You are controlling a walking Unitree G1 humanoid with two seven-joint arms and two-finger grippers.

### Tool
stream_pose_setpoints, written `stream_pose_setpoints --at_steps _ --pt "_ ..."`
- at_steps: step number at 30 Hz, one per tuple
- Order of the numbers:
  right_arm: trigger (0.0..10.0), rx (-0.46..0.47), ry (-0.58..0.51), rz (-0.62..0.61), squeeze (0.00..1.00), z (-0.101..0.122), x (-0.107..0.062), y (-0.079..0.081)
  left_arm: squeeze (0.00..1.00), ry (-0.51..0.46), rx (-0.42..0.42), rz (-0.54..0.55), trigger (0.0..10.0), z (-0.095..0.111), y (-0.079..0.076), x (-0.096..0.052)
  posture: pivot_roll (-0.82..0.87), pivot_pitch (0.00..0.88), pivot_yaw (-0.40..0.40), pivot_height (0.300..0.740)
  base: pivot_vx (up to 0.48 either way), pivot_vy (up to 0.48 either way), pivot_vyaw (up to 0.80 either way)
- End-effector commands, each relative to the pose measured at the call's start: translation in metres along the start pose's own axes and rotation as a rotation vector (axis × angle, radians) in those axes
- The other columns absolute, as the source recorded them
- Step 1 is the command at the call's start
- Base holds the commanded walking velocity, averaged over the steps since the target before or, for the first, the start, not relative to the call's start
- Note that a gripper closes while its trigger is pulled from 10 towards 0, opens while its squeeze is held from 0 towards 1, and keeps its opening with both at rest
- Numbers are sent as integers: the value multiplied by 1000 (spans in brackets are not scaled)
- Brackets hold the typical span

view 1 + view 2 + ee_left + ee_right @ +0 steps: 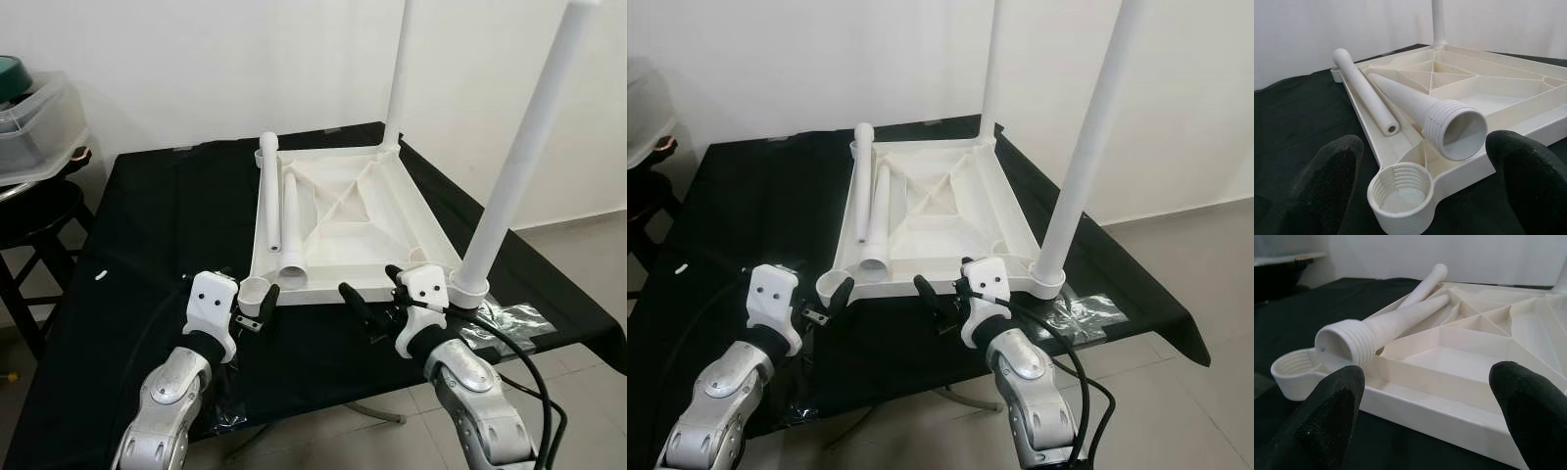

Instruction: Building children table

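A white plastic tabletop (392, 211) lies upside down on a black-covered table. Two white legs stand in its right corners, one near (519, 166) and one far (397, 78). Two loose legs (291, 225) lie side by side along its left part, one with a threaded end (1457, 129) facing me. The near-left threaded socket (1400, 196) holds nothing. My left gripper (253, 311) is open just in front of that socket. My right gripper (377, 299) is open at the tabletop's near edge (1449, 406), left of the near standing leg.
The black cloth (157, 225) hangs over the table edges. A dark stool (39, 211) and a clear plastic bin (34, 127) stand at the left. Crumpled clear plastic (505, 318) lies by the near-right corner. Tiled floor (588, 245) shows at the right.
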State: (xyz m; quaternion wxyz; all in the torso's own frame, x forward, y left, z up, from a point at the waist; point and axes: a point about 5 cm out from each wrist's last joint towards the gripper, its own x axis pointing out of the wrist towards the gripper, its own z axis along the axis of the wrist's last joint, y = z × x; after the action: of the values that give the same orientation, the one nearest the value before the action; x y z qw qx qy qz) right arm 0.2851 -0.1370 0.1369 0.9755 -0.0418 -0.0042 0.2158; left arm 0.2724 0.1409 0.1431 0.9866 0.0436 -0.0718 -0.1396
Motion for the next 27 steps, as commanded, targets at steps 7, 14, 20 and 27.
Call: stream_pose_setpoints --at_steps 7,14,20,27 --pt "10000 15 2 4 0 -3 -2 2 0 15 7 -28 10000 -6 -1 -1 -75 0 7 740 0 0 0" --pt "10000 297 49 -245 0 -18 -13 -23 0 -23 178 -170 10000 1 -12 4 -80 0 7 740 0 0 0" --pt "10000 246 58 -192 0 -17 -18 -11 0 -54 312 -269 10000 7 -19 15 -84 0 16 740 0 0 -400" --pt "10000 176 21 -124 0 -11 -16 -3 0 -57 344 -254 10000 8 -15 20 -80 0 19 740 0 0 -800"
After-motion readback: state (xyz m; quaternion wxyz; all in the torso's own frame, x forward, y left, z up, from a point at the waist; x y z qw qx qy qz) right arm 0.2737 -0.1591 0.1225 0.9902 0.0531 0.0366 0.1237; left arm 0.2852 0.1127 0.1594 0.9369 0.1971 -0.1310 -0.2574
